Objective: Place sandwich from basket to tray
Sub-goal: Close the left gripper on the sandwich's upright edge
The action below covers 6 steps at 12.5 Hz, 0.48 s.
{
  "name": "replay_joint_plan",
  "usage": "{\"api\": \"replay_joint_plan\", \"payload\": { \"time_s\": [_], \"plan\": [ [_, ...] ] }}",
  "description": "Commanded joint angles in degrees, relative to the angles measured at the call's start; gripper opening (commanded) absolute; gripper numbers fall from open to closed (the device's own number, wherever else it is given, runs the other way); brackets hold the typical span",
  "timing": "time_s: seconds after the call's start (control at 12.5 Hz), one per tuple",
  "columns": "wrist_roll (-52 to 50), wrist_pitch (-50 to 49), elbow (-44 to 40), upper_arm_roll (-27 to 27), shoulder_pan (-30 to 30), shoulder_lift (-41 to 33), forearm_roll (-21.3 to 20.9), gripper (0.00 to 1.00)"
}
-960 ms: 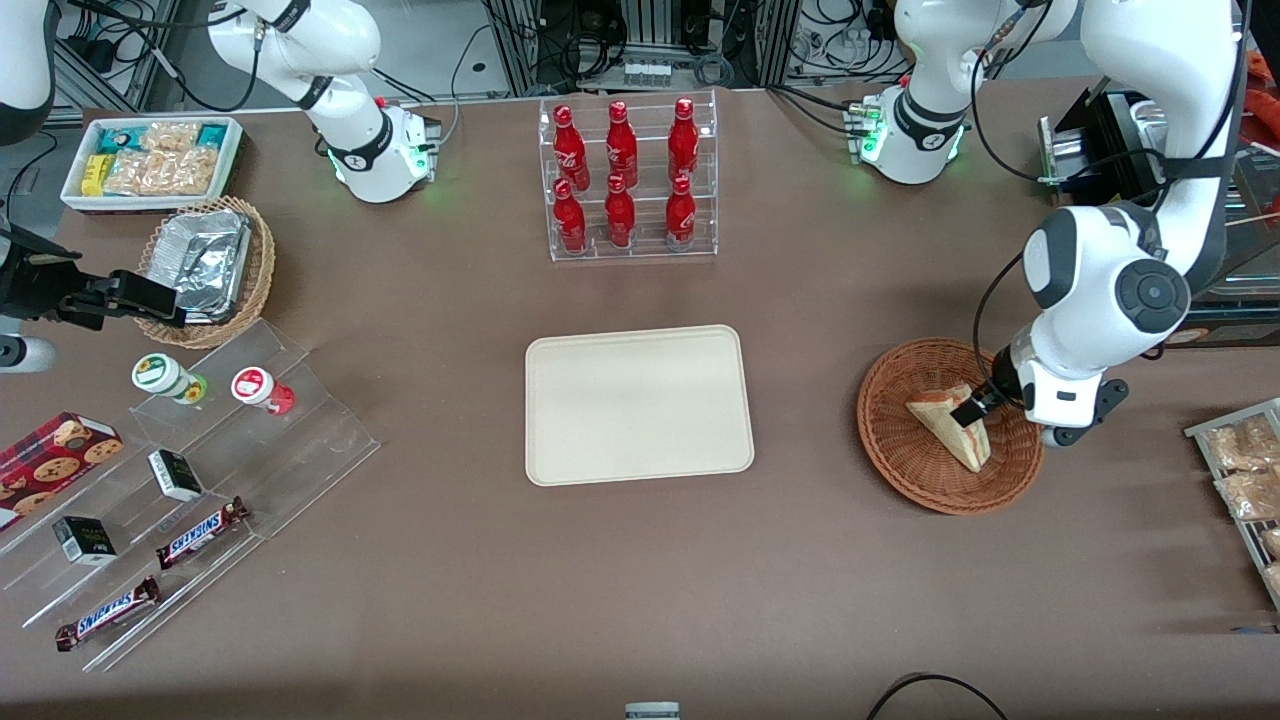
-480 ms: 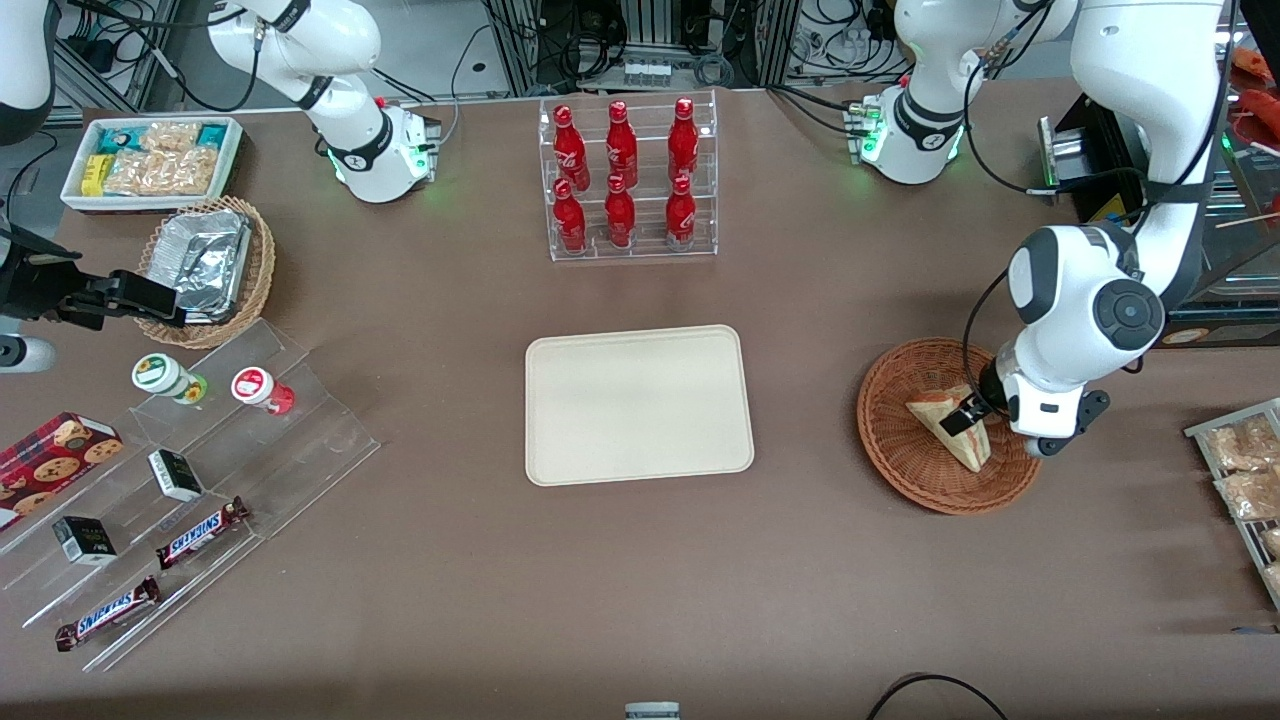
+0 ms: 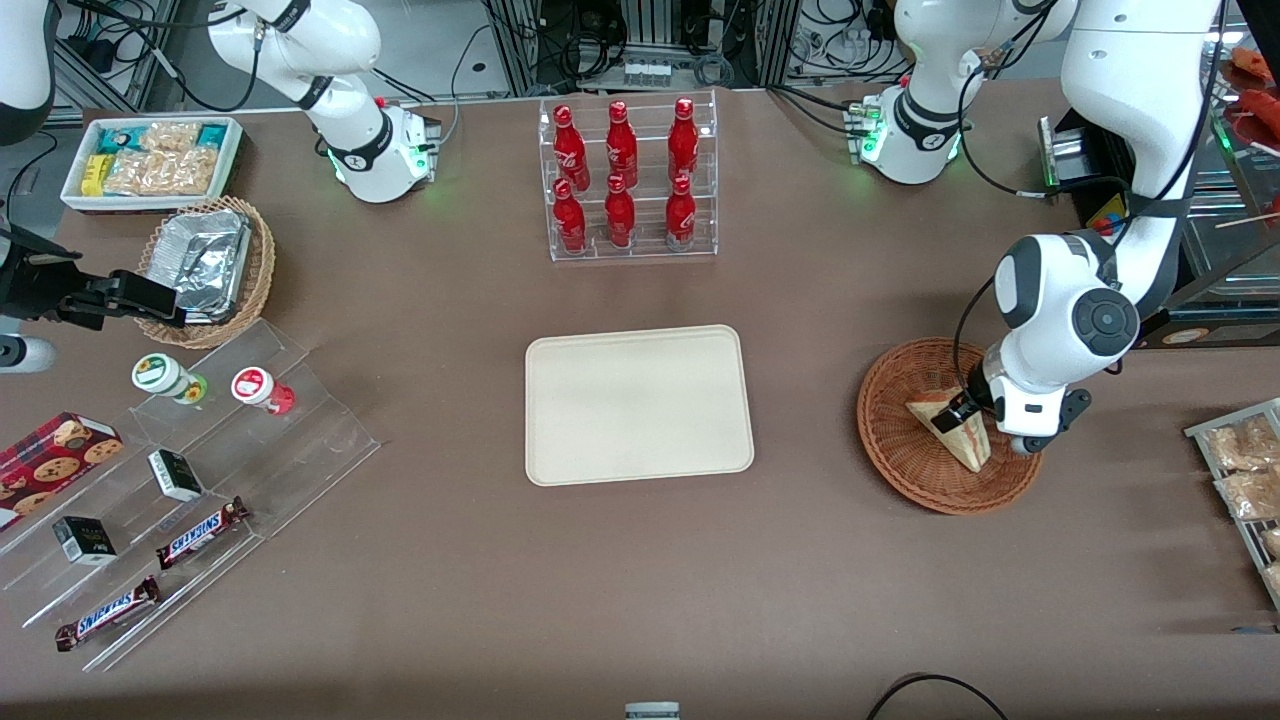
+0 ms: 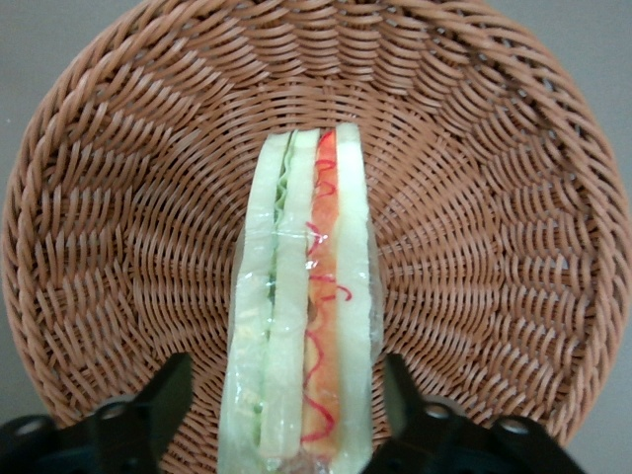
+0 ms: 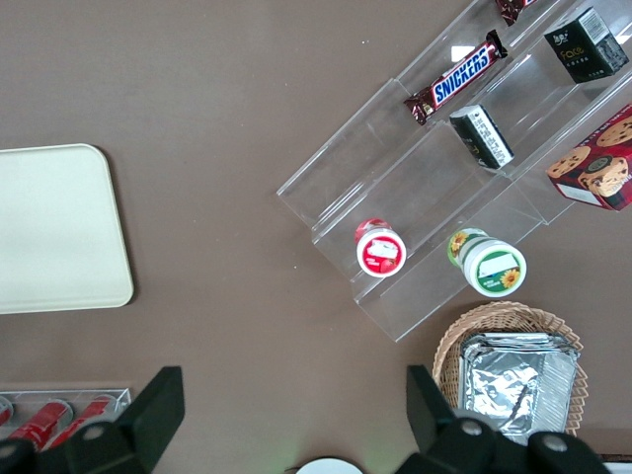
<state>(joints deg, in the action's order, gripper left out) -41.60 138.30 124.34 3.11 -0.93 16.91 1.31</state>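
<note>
The sandwich [image 3: 958,432] is a wrapped tan wedge standing on edge in the reddish-brown wicker basket [image 3: 893,452], toward the working arm's end of the table. In the left wrist view its green, white and red layers [image 4: 306,326] show against the basket weave [image 4: 474,197]. My left gripper [image 3: 958,412] is low in the basket. It is open [image 4: 286,380], with one black finger [image 4: 163,400] on each side of the sandwich and a small gap at each. The cream tray [image 3: 638,403] lies empty at the table's middle.
A clear rack of red bottles [image 3: 628,180] stands farther from the front camera than the tray. A wire rack of snack bags [image 3: 1240,470] sits at the working arm's table edge. A tan basket with foil [image 3: 205,268] and acrylic shelves [image 3: 200,480] are toward the parked arm's end.
The left arm's wrist has shifted toward the tray and the gripper has settled lower around the sandwich. The sandwich and basket have not moved.
</note>
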Motion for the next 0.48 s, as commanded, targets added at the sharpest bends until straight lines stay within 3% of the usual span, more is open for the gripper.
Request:
{"api": "replay_joint_plan", "payload": {
  "time_s": [0.0,0.4],
  "plan": [
    [-0.8,-0.6,0.7,0.1,0.0,-1.3,0.7,0.0],
    [1.3,-12.5,-6.0,0.8,-1.7,-3.8,-0.3,0.0]
  ]
}}
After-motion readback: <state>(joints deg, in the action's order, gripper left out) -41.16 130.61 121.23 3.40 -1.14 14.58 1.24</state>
